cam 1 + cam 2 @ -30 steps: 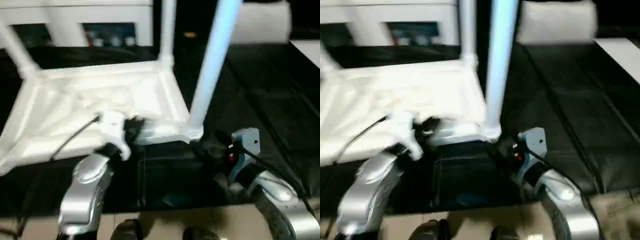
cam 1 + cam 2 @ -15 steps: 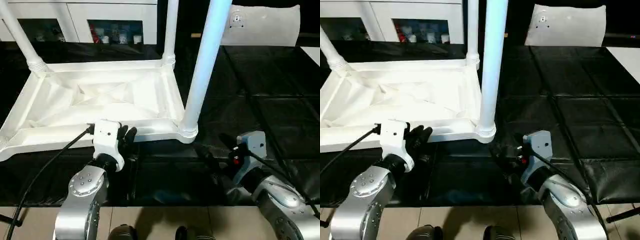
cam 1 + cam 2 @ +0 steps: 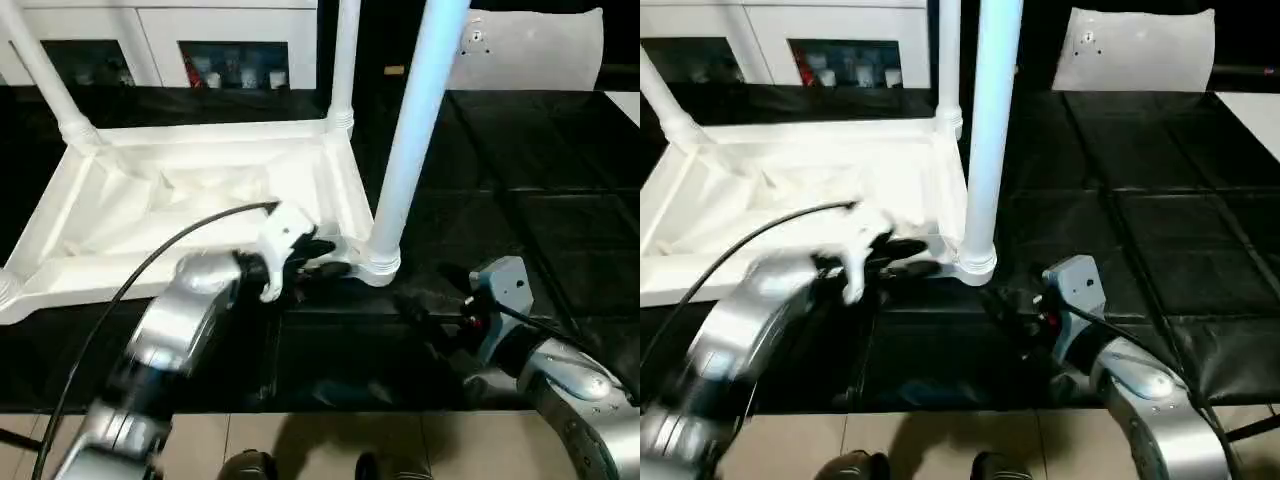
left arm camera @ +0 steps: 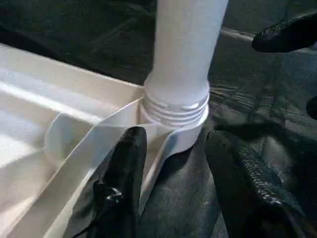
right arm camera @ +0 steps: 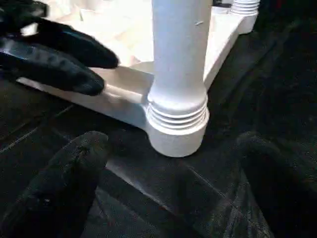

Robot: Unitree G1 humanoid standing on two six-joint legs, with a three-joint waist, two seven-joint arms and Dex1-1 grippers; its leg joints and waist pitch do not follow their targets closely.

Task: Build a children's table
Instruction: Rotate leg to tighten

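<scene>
Left gripper straddles the upturned table's rim unclenched, right gripper released; leg stands upright.

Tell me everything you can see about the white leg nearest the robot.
The leg is a smooth, round white plastic post, standing upright in a corner socket of the upturned table top, on a black mat. Ridged rings circle its base. The left gripper straddles the rim beside it, one finger inside, one outside. The right gripper is open before it, apart.
</scene>
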